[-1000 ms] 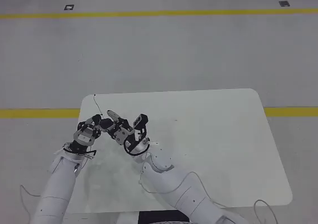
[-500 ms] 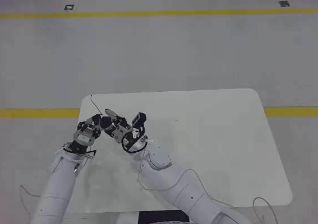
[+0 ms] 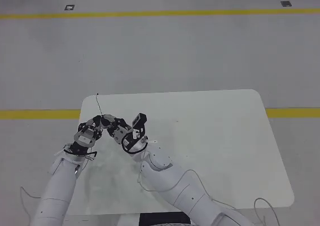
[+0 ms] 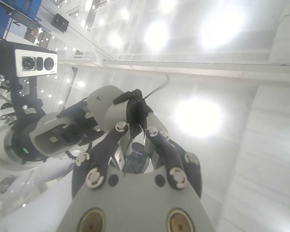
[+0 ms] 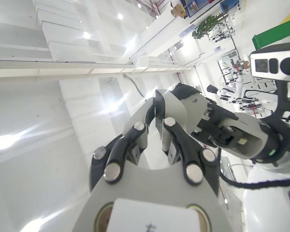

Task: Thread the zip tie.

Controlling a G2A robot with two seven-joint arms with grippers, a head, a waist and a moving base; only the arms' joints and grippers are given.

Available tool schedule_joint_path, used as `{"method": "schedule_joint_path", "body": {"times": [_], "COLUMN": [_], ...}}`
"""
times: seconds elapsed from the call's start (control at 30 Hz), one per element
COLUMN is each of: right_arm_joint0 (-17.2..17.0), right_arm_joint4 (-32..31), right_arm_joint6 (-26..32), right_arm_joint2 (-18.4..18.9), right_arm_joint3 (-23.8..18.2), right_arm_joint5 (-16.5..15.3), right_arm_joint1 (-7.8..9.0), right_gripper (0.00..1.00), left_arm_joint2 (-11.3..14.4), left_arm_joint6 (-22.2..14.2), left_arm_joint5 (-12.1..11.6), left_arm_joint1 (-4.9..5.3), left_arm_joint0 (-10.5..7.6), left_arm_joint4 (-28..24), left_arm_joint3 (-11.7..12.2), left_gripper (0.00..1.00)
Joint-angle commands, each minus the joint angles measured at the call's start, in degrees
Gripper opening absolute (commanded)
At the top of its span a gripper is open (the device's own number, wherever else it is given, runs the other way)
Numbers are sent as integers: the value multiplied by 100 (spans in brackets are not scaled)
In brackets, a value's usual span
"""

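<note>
Over the left part of the white table (image 3: 216, 147) my two grippers meet tip to tip. The left gripper (image 3: 96, 120) is shut on the black zip tie (image 3: 97, 101), whose thin tail sticks up and away from the fingers. The right gripper (image 3: 110, 122) is shut on the same tie from the other side. In the left wrist view the left gripper (image 4: 136, 117) pinches the dark band, and the zip tie tail (image 4: 157, 89) runs out past the tips. In the right wrist view the right gripper (image 5: 154, 112) is closed, with the curved zip tie tail (image 5: 135, 86) beyond it.
The table's far left corner (image 3: 89, 100) lies just behind the grippers. Bare tabletop stretches to the right of both arms. Yellow floor lines (image 3: 24, 114) run beside the table.
The right gripper has shifted a little left, closer to the left gripper. The zip tie's tail has swung slightly and now points more upright.
</note>
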Motion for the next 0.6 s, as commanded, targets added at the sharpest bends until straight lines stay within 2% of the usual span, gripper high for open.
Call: {"method": "schedule_joint_path", "body": {"times": [0.0,0.3,0.47,0.5,0.53,0.57], "right_arm_joint0": [-17,-173,-281,-291,-297,-302], "right_arm_joint4": [-31,-259,-339,-347,-361,-365], "right_arm_joint6": [10,-33,-18,4,21,40], "right_arm_joint2": [9,226,335,329,318,300], "right_arm_joint3": [39,46,-134,-167,-194,-217], "right_arm_joint5": [0,0,0,0,0,0], "right_arm_joint1": [9,60,89,94,98,103], "right_gripper": [0,0,0,14,34,36], "left_arm_joint2": [0,0,0,0,0,0], "left_arm_joint6": [0,0,0,0,0,0], "left_arm_joint5": [0,0,0,0,0,0], "left_arm_joint1": [0,0,0,0,0,0], "left_arm_joint0": [0,0,0,0,0,0], "left_arm_joint4": [-1,-1,-1,-1,-1,-1], "left_arm_joint3": [0,0,0,0,0,0], "left_gripper": [0,0,0,0,0,0]}}
